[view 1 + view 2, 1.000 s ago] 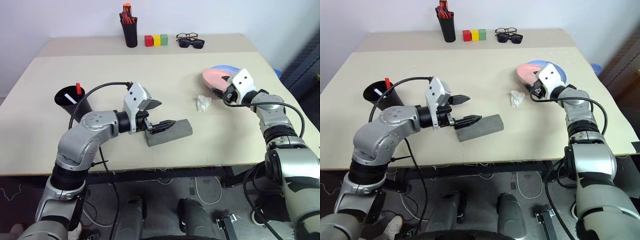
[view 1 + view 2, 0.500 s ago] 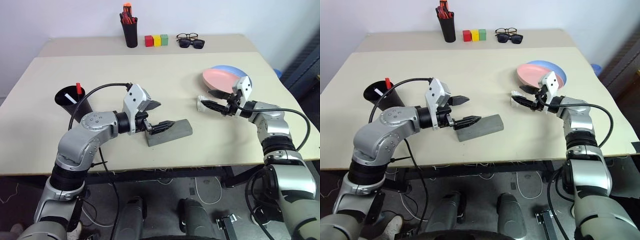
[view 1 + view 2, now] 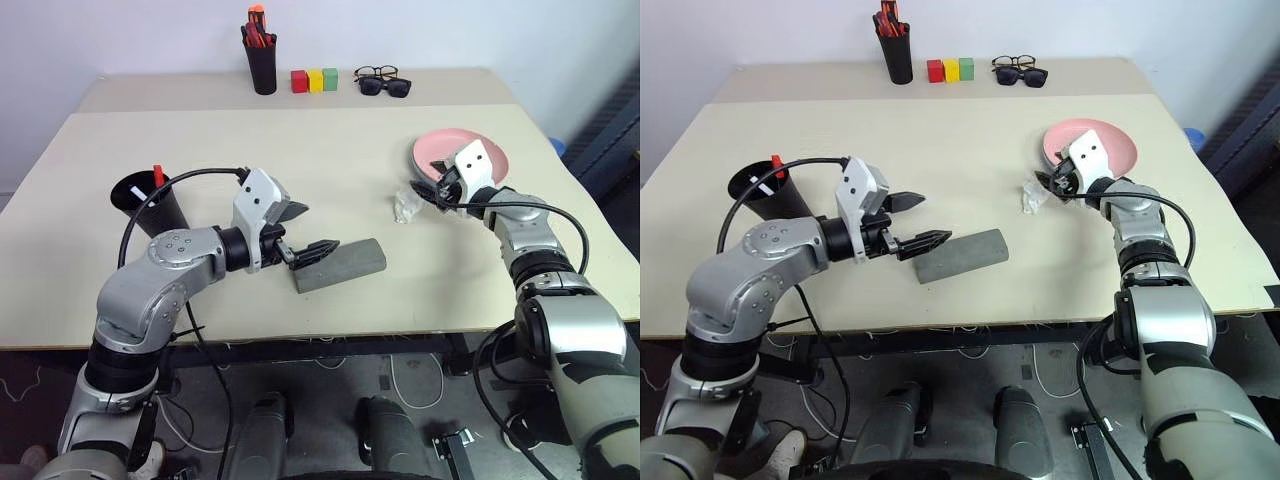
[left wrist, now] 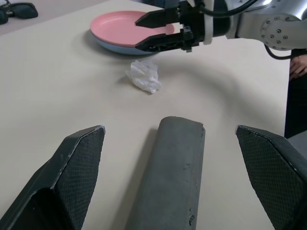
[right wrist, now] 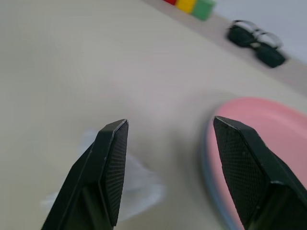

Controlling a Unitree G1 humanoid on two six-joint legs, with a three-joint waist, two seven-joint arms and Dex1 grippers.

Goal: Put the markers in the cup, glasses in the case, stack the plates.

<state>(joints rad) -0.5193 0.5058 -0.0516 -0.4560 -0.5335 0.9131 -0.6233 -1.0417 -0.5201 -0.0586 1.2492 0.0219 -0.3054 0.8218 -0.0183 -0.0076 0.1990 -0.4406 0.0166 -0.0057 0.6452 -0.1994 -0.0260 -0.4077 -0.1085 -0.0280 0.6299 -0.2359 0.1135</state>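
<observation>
— On the beige bench (image 3: 330,170), what is pictured at centre?

— The grey case (image 3: 340,265) lies shut, with the left tool (image 3: 302,232) level just beside its near end, fingers spread wide on either side of it and gripping nothing.

— And to the right?

— The right tool (image 3: 1045,184), fingers also apart and empty, hangs between a crumpled scrap of clear wrap (image 3: 1032,198) and the plates (image 3: 1100,145), the pink one stacked on the blue, whose rim peeks out beneath.

— The markers?

— Both markers (image 3: 150,187) stand in the black cup (image 3: 150,205) at the left edge.

— The glasses?

— The round-framed glasses (image 3: 374,73) rest at the far edge, touching dark sunglasses (image 3: 385,87), near three coloured blocks (image 3: 314,80) and a pen holder (image 3: 262,62).
</observation>
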